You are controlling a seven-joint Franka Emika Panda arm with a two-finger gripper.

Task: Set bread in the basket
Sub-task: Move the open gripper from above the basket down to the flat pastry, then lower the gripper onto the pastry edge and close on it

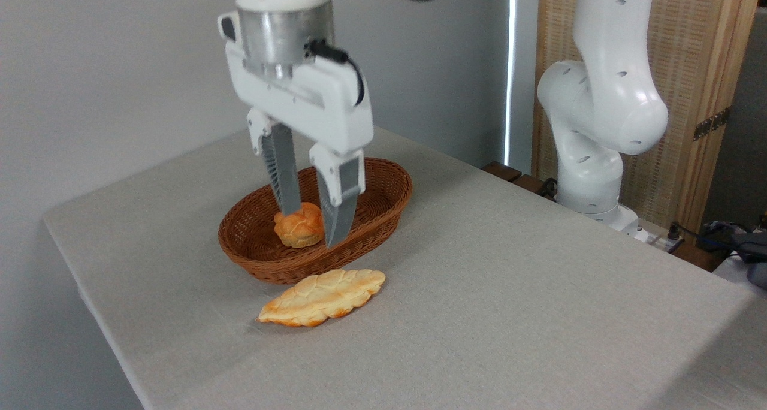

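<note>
The bread (323, 296), a long flat pale-golden loaf with browned edges, lies on the table just in front of the basket (392, 188). That reddish-brown oval wicker basket holds a small round knotted bun (295, 232). My gripper (312, 228) hangs open over the basket's near half, pointing down. Its fingertips straddle the bun's upper right part as seen from here, and I cannot tell whether they touch it. Nothing is held. The bread sits below and in front of the fingers, apart from them.
The grey cloth-covered table (491, 314) has its front-left edge close to the bread. The white arm base (599, 128) stands at the back right, with cables and dark items (737, 242) at the far right edge. A wooden panel stands behind the arm.
</note>
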